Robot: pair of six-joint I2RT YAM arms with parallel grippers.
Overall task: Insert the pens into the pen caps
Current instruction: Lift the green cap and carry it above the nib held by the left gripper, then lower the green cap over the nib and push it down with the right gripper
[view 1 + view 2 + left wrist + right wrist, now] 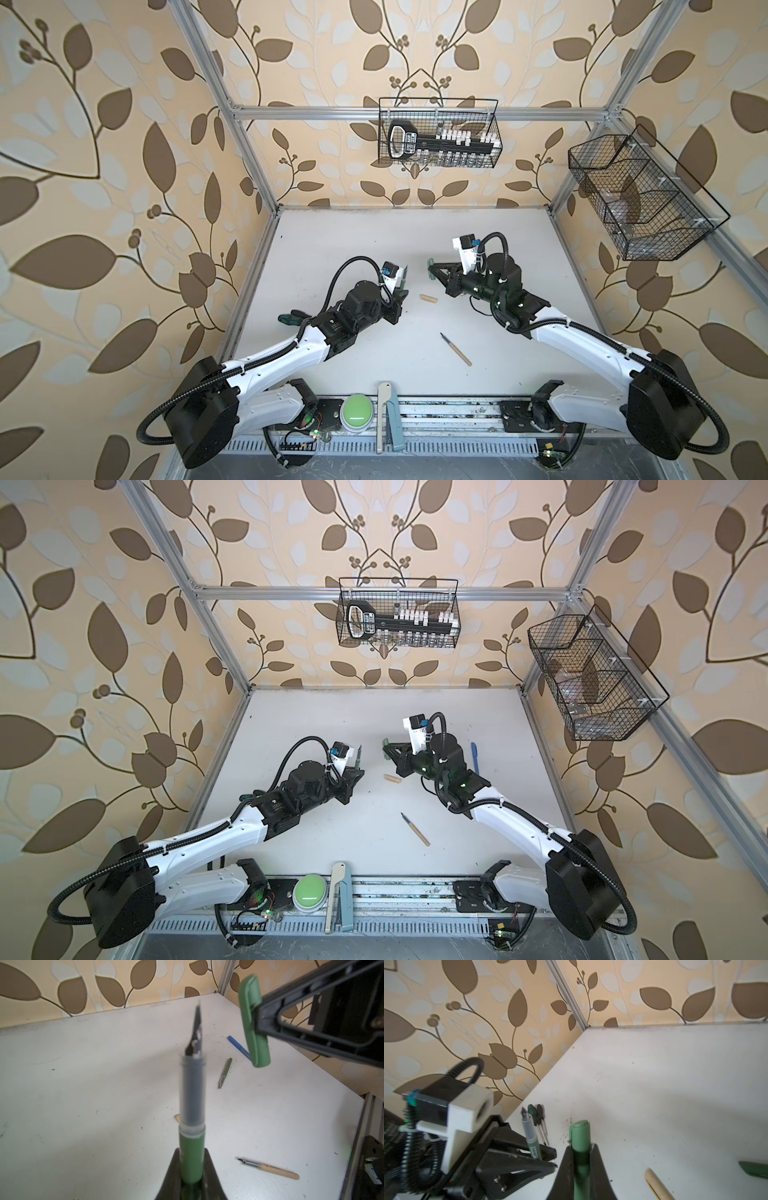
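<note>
My left gripper (191, 1167) is shut on a dark green pen (192, 1126), whose dark tip points away from the jaws. My right gripper (580, 1153) is shut on a green pen cap (579, 1136). In both top views the held pen (406, 274) and the held cap (430, 263) face each other above mid-table, a small gap apart. A tan cap (428, 298) lies just below them. A tan pen (456, 349) lies nearer the front. A second green pen (225, 1072) and a blue pen (475, 758) lie on the table under the right arm.
Two screwdrivers (538, 1120) lie by the left wall. Wire baskets hang on the back rail (438, 133) and the right wall (640, 195). A green button (357, 409) sits at the front edge. A green piece (753, 1169) shows at the right wrist view's edge.
</note>
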